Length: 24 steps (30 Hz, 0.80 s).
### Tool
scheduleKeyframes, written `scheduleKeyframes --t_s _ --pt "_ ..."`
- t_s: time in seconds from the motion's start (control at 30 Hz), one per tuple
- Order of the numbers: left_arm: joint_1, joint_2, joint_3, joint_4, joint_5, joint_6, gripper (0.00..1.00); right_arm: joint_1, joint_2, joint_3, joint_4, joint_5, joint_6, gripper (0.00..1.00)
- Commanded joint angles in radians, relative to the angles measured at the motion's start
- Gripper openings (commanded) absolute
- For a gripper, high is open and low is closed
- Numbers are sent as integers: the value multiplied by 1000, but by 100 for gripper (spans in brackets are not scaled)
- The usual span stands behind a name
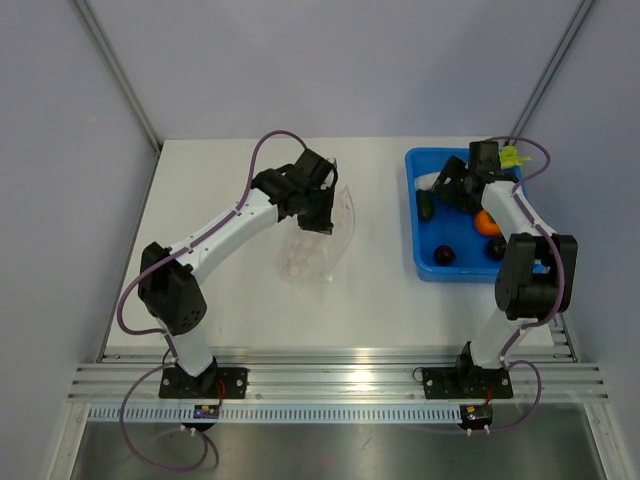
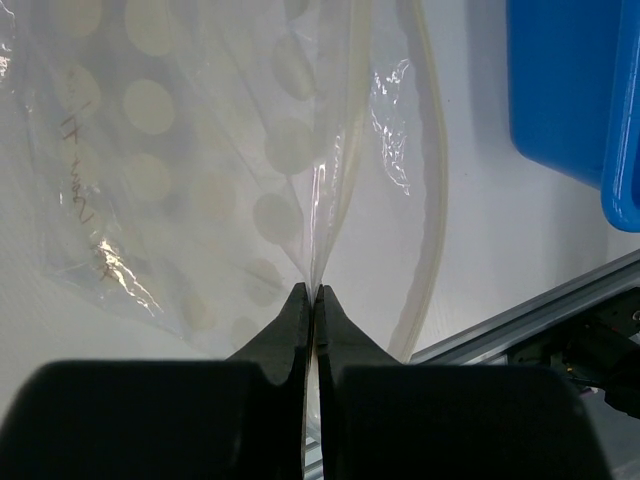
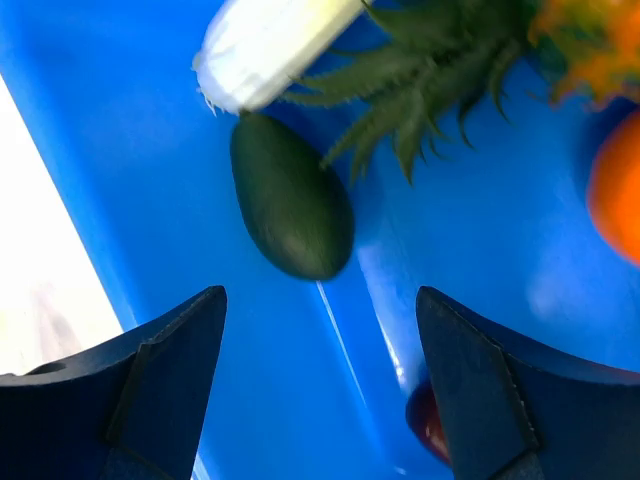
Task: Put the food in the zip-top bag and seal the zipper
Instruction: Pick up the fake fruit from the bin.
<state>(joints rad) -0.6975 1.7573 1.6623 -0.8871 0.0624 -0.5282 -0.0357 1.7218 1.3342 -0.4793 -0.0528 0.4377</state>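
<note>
The clear zip-top bag (image 1: 322, 243) lies mid-table; my left gripper (image 1: 318, 222) is shut on its mouth edge, pinching the film (image 2: 318, 200) and lifting it. The zipper strip (image 2: 432, 190) curves along the right of the opening. My right gripper (image 3: 320, 310) is open and empty, hovering inside the blue bin (image 1: 424, 262) above a dark green oval piece (image 3: 290, 208). Other food in the bin: a pineapple-like fruit with green leaves (image 3: 440, 60), a white piece (image 3: 270, 40), an orange piece (image 1: 486, 222), small dark round ones (image 1: 444, 255), and a dark red one (image 3: 430, 425).
The blue bin (image 2: 570, 90) stands right of the bag at the table's right side. An aluminium rail (image 1: 330, 380) runs along the near edge. Grey walls enclose the table.
</note>
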Motion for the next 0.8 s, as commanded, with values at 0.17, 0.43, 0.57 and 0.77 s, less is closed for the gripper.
scheduleKeyframes --t_s 0.17,0.43,0.57,0.77 --pt "-4 16 67 16 17 20 0 -24 152 129 74 -177 -53 86" --pt "-4 21 57 13 8 23 0 -33 278 198 22 -229 -94 84" --pt "-4 21 56 17 30 17 0 -35 317 204 -19 -176 -109 77" --pt "-11 22 71 13 25 17 0 -36 299 177 -27 -99 -114 74"
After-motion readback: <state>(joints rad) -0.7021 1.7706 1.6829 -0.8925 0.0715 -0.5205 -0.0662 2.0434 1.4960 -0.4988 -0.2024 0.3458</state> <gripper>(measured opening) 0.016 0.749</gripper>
